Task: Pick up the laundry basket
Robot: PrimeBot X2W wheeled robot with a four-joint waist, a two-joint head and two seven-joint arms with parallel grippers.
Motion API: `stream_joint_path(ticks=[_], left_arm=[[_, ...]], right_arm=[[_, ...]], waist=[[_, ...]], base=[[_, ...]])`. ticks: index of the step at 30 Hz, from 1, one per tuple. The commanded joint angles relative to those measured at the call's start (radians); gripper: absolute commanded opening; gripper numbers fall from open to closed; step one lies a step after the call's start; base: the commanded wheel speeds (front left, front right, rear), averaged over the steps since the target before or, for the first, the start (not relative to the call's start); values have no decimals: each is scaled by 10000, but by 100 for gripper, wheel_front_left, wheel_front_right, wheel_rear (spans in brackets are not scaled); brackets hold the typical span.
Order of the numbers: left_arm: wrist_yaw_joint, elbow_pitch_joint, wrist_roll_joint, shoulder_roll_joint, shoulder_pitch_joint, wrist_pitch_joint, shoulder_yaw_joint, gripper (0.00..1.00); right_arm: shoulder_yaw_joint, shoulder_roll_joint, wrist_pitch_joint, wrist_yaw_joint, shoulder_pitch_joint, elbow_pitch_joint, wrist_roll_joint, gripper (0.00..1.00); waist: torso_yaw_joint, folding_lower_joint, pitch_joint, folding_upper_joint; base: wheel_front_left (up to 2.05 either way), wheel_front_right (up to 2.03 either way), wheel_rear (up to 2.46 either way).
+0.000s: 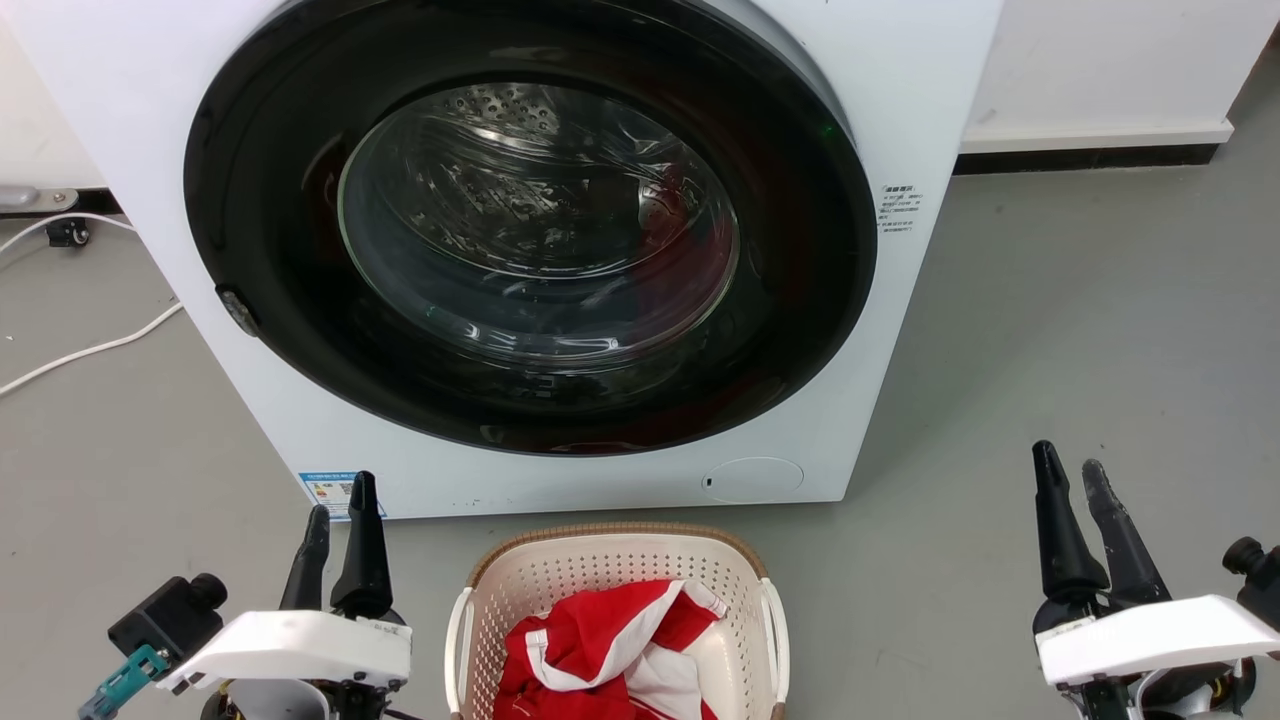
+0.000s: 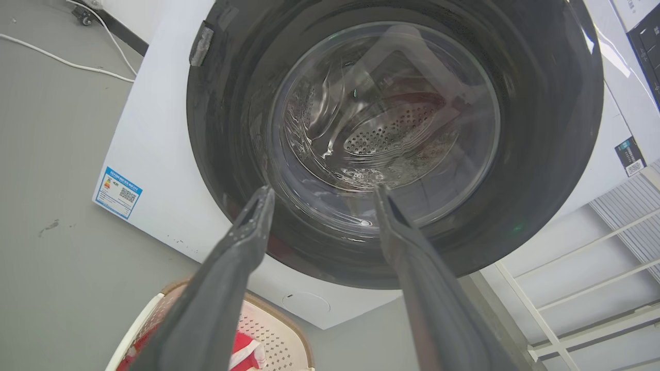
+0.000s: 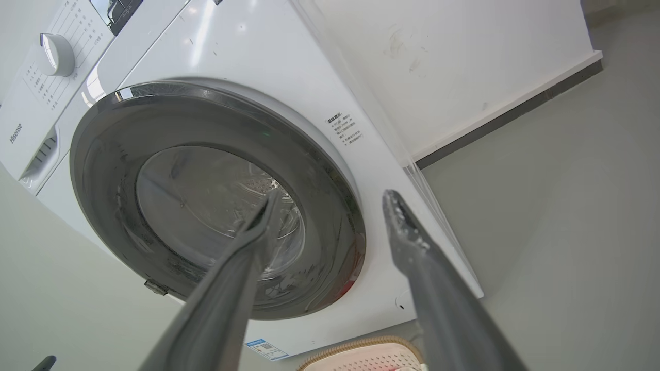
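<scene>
The cream laundry basket (image 1: pixel 610 560) with a brown rim and white side handles sits on the floor at the bottom centre of the head view, holding red and white clothing (image 1: pixel 600 645). Part of the laundry basket (image 2: pixel 278 335) shows low in the left wrist view, and a strip of the laundry basket (image 3: pixel 361 355) appears at the bottom of the right wrist view. My left gripper (image 1: pixel 340 495) stands open to the basket's left, apart from it. My right gripper (image 1: pixel 1070 468) stands open well to its right. Both hold nothing.
A white washing machine (image 1: pixel 900 90) with a shut round dark door (image 1: pixel 530 220) stands right behind the basket. White cables (image 1: pixel 90 345) lie on the grey floor at the left. A wall with a dark skirting (image 1: pixel 1090 155) runs at the back right.
</scene>
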Motion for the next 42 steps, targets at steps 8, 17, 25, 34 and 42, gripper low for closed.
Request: stream_joint_path(ticks=[8, 17, 25, 34, 42], left_arm=[[-17, -225, 1352, 46, 162, -309, -97, 100], [-37, -227, 2356, 50, 266, -530, -171, 100], [-11, -156, 3328, 53, 383, -744, -240, 100], [46, -86, 4272, 54, 480, -955, -303, 100], [114, -60, 5027, 58, 573, -1138, -361, 100]], right_arm=[[110, -33, -328, 0, 172, -358, -1420, 100], [187, -33, -551, 0, 301, -486, -2389, 100], [222, -33, -756, 0, 457, -554, -3316, 100], [292, -31, -979, 0, 567, -638, -4338, 100], [296, -31, -1157, 0, 687, -697, -5144, 100]], waist=[[-7, 0, -10, 0], [-20, 0, -13, 0], [-42, 0, -5, 0], [-80, 0, 3, 0], [-100, 0, 12, 0]], base=[[0, 0, 0], [0, 0, 0], [0, 0, 0], [0, 0, 0], [0, 0, 0]])
